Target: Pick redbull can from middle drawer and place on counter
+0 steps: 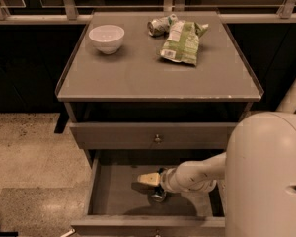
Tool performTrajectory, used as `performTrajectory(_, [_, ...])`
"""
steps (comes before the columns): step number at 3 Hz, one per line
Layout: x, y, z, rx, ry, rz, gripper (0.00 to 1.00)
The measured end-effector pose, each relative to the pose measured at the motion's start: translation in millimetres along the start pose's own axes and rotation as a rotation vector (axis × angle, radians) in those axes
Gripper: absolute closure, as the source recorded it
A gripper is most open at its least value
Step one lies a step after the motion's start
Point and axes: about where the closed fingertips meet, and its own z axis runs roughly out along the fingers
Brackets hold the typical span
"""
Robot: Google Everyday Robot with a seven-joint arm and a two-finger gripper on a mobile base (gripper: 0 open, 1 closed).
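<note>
The middle drawer (106,196) is pulled open at the bottom of the camera view. Inside it stands the redbull can (157,196), small, with a shiny top; only part of it shows under my arm. My gripper (144,182) is down in the drawer, pointing left, right above and against the can. My pale arm reaches in from the right. The counter (138,75) is the grey cabinet top above, with a thin raised rim.
On the counter stand a white bowl (106,37) at the back left, a dented greenish-silver can (158,25) and a green snack bag (181,41) at the back right. A shut drawer front (113,135) sits above the open one. My pale body (266,177) fills the lower right.
</note>
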Motion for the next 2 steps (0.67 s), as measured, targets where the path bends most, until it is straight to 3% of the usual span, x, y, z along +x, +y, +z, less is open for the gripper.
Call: performTrajectory(2, [0.3, -5.4, 7.4, 0.016, 0.011, 0.020, 0.00])
